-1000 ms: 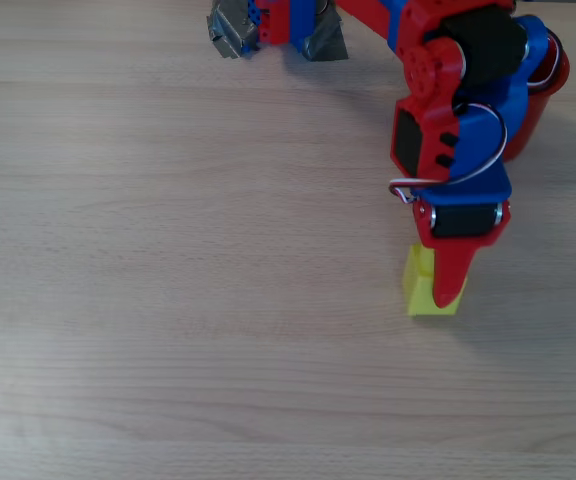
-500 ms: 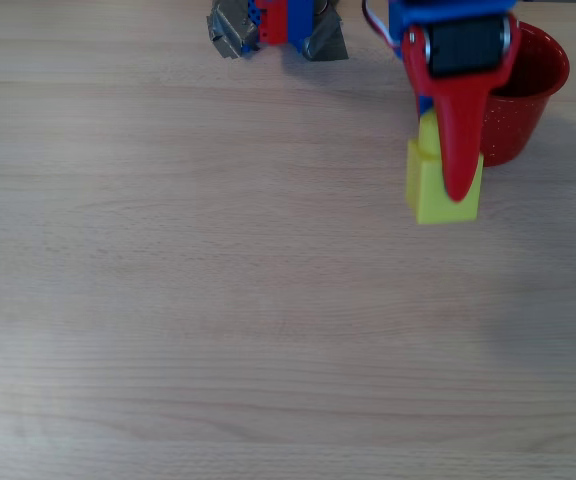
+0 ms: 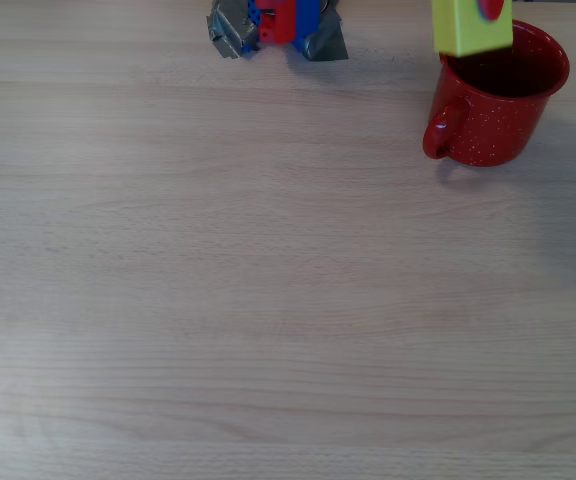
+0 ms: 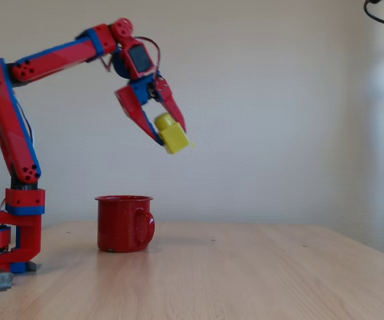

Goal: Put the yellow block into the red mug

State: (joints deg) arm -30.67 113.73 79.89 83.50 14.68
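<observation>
High above the table (image 4: 259, 267), the claw (image 4: 165, 137) pinches the yellow block (image 4: 173, 137); lifted off the wood a second ago, it now hangs beside the red mug (image 4: 122, 223); lowering into it remains.

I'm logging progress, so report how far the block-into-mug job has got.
Done: the yellow block is picked up, clamped in the gripper and lifted well clear of the table. In hand: carrying it toward the red mug; the fixed view shows it high and off to the handle side. Left: centre it over the opening, lower and release.
</observation>
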